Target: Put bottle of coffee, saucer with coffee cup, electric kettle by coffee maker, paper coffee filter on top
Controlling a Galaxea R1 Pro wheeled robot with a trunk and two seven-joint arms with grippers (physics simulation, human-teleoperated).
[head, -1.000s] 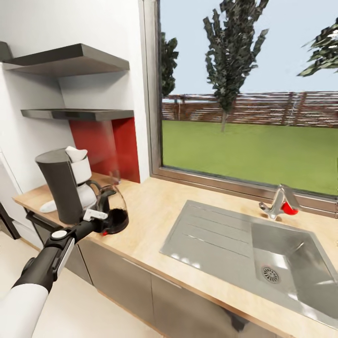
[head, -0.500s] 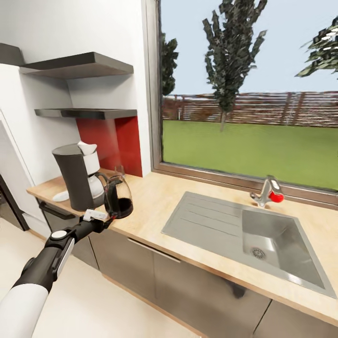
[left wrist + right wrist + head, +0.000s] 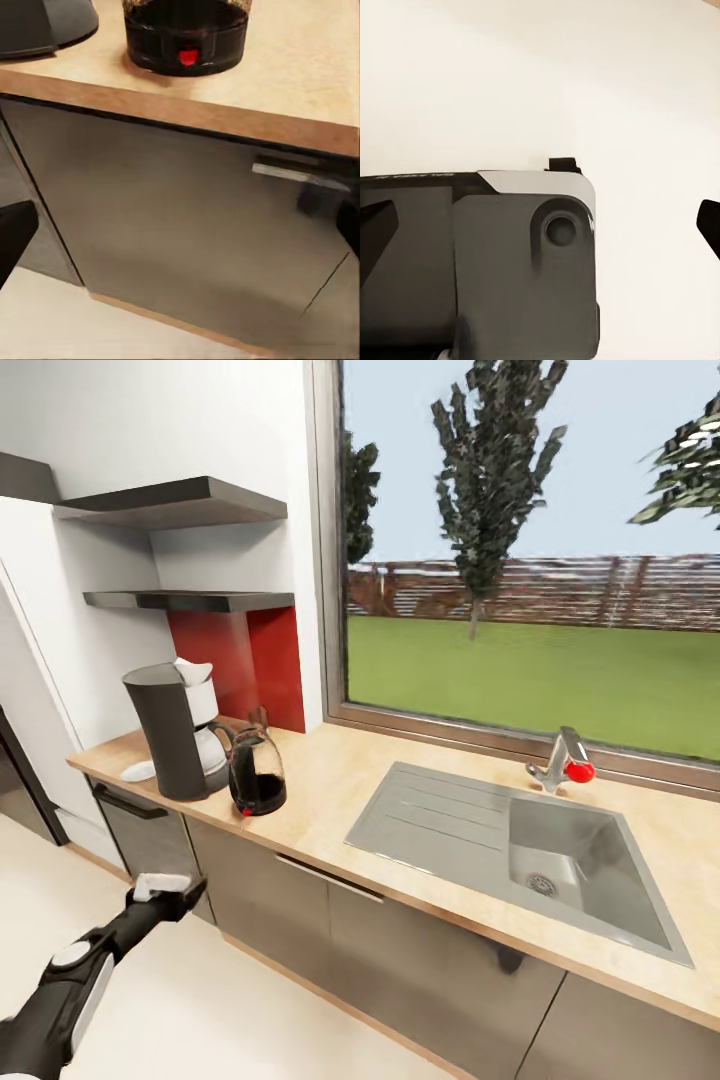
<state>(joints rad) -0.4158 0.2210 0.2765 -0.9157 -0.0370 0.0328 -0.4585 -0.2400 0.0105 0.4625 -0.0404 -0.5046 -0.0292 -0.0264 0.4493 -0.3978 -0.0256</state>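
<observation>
Lower left of the head frame: my left end effector (image 3: 168,888), white-topped on a dark arm, hangs below the tabletop edge in front of the dark grey cabinet fronts (image 3: 300,920). In the left wrist frame its two dark fingertips sit at opposite side edges, spread wide with nothing between them, so it is released and empty. The right end effector (image 3: 540,217) looks down on a dark grey body panel and pale floor; its fingertips likewise stand far apart, holding nothing.

Left of centre, on the long light-wood tabletop (image 3: 340,790), stands the rounded clear glass electric kettle with dark lower part and red dot (image 3: 256,778), upright, just beside the tall dark grey coffee maker with white filter basket (image 3: 180,730). A white paper filter (image 3: 190,670) tops the basket. A small flat white saucer (image 3: 138,770) lies at the maker's far-left side; whether a cup rests on it I cannot tell.

I judge the kettle rigid, fragile and smooth, heavier towards the base; any further hold belongs on its black loop handle, not the glass.

Right of centre: the steel sink (image 3: 520,850). Upper left: two dark wall shelves (image 3: 180,500).
</observation>
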